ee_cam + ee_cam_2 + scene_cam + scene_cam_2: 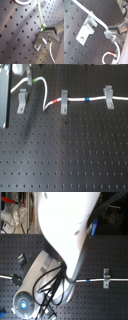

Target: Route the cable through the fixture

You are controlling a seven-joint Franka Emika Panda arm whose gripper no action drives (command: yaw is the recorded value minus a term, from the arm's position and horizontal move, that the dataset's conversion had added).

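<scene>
The white cable [80, 100] runs from the first exterior view's right through the right clip [108, 95] and the middle clip [63, 103]. It then loops up to a green band [33, 81] near the top left. The fixture [22, 101] is the left clip, its foot slanting down-left, just below that band. In both wrist views my gripper [43, 29] [110, 33] is shut on the cable [39, 15] at the green band [43, 25], right above the fixture [40, 42] [86, 29]. The cable [95, 18] is held up clear of the fixture, not in its slot.
The black perforated board [70, 159] stretches toward the near edge. A dark upright panel [4, 99] stands at the first exterior view's left. In the second exterior view the white arm [65, 232] hides the middle; the right clip [105, 277] and the cable's blue band [87, 280] show.
</scene>
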